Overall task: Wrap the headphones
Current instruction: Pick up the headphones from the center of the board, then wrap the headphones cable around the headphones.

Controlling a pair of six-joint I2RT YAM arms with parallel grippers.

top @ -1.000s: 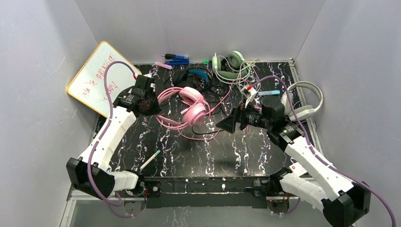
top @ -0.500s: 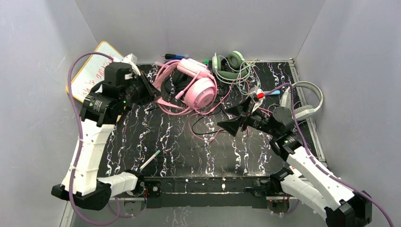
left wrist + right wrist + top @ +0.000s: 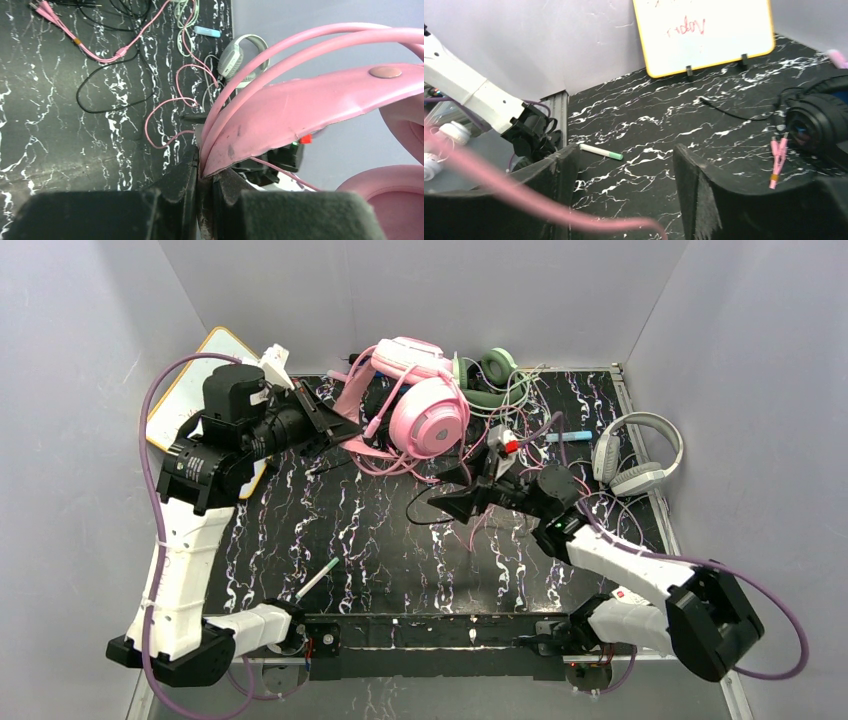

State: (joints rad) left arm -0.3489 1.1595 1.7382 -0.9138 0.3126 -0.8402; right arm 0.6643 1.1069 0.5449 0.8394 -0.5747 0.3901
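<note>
One pink headphones [image 3: 435,425] up in air, headband [image 3: 310,107] pinched tight in left gripper [image 3: 204,175] fingers. Right gripper [image 3: 447,492] fingers wide, holding nothing; pink cord [image 3: 524,202] runs just by them. Cord looks thin, floppy, light; good spot to grab.

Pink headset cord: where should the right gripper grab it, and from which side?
Likely the slack stretch of pink cord hanging under the lifted pink headphones. It already runs across the right gripper's open jaws, so advance from the right, straddling the thin strand.

My left arm [image 3: 185,540] hides part of the whiteboard [image 3: 185,390]. The pink headphones [image 3: 310,105] run off frame, and their pink cord [image 3: 524,200] is blurred.
</note>
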